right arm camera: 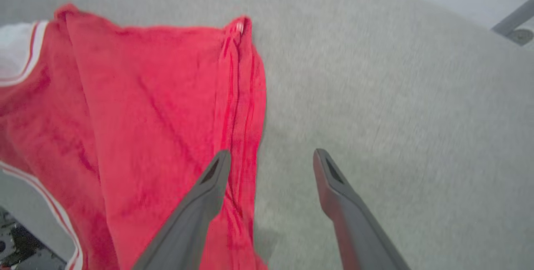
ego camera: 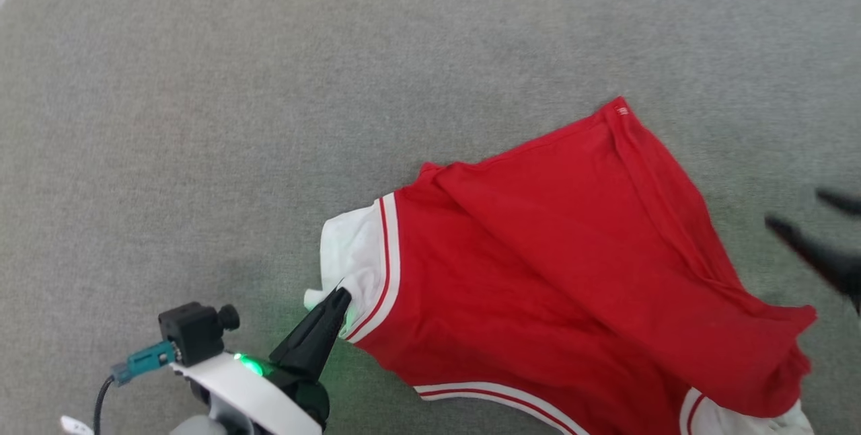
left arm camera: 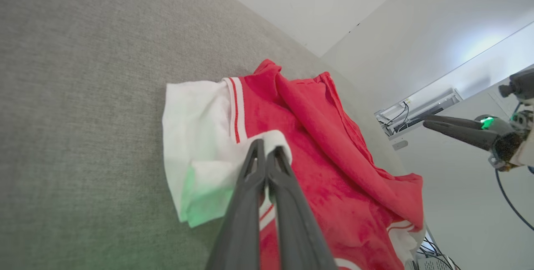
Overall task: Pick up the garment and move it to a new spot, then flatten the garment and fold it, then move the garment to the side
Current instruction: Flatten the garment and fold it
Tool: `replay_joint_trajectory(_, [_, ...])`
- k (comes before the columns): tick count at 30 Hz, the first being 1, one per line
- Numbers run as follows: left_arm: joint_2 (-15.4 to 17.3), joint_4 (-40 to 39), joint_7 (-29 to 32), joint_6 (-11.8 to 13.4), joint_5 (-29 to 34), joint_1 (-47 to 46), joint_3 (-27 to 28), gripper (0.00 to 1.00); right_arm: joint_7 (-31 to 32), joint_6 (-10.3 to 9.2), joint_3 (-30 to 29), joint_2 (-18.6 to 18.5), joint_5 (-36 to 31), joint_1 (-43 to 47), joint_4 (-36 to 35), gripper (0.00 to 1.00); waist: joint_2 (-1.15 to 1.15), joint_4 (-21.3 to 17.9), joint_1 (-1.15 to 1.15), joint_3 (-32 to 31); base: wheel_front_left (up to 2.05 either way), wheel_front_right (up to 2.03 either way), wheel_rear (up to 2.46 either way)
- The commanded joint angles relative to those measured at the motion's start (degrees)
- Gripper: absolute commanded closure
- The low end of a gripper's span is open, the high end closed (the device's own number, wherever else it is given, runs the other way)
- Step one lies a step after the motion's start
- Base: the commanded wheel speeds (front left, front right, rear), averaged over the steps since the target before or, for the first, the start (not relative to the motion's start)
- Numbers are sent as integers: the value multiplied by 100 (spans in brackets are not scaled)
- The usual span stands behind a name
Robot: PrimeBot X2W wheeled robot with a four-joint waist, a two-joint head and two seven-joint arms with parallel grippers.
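The garment (ego camera: 558, 253), red with white sleeves and striped trim, lies rumpled on the grey fabric surface (ego camera: 269, 85) at the lower right of the head view. My left gripper (ego camera: 340, 297) is shut, pinching the white sleeve (left arm camera: 196, 136) at the garment's left end; sleeve fabric curls over the fingertips (left arm camera: 267, 147). My right gripper (right arm camera: 272, 155) stands open with nothing between its fingers, hovering by the garment's red hem edge (right arm camera: 240, 94). One finger is over the hem, the other over bare surface. It also appears at the right edge in the head view (ego camera: 797, 210).
The grey fabric surface (right arm camera: 396, 94) stretches wide to the left and far side of the garment. Its front edge runs close under the garment's lower part (ego camera: 484, 415). A pale wall (left arm camera: 333, 3) and cables (left arm camera: 400, 115) lie beyond the surface.
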Motion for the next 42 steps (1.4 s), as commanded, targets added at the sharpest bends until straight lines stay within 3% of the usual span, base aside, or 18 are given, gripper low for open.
replay_joint_trajectory(1, [-50, -19, -31, 14, 15, -151, -30, 100, -67, 0, 64, 210, -114, -465, 138, 0, 0, 109, 0, 133, 0, 0, 0])
replay_joint_trajectory(9, [-223, 7, -31, 14, 16, -502, -230, 100, -183, 0, 1221, 841, -598, -2481, 1609, 0, 0, 430, 0, 541, 0, 0, 0])
replay_joint_trajectory(17, [-402, 24, -31, 14, 52, -743, -304, 100, -172, -1, 2724, 835, -763, -3784, 2911, 0, 0, 680, 0, 887, 0, 0, 0])
replay_joint_trajectory(23, [-495, 55, -31, 14, 57, -842, -301, 100, -25, 0, 3587, 794, -442, -4084, 3391, 0, 0, 818, 0, 1040, 0, 0, 0])
replay_joint_trajectory(24, [-509, 66, -31, 14, 55, -832, -306, 100, 33, 1, 3753, 769, -364, -4078, 3428, 14, 0, 828, 0, 1045, 0, 0, 0])
replay_joint_trajectory(25, [-520, 78, -31, 14, 52, -829, -310, 100, 86, 2, 3906, 736, -275, -4076, 3450, 54, 0, 836, 0, 1046, 0, 0, 0])
replay_joint_trajectory(26, [-531, 90, -31, 14, 47, -838, -311, 100, 127, 4, 4033, 704, -187, -4080, 3469, 84, 0, 841, 0, 1043, 0, 0, 0])
replay_joint_trajectory(27, [-539, 106, -31, 14, 39, -844, -308, 100, 130, 8, 4157, 674, -108, -4093, 3476, 100, 0, 841, 0, 1030, 0, 0, 0])
replay_joint_trajectory(33, [-498, 210, -31, 14, -15, -908, -250, 100, -398, -1, 4316, 642, 219, -4371, 3643, 100, 0, 738, 0, 840, 0, 0, 0])
replay_joint_trajectory(42, [-84, 164, -30, 14, -558, -1772, -316, 100, -1530, -1, 3579, 808, 227, -5157, 4420, 100, 0, 409, 0, 721, 0, 0, 0])
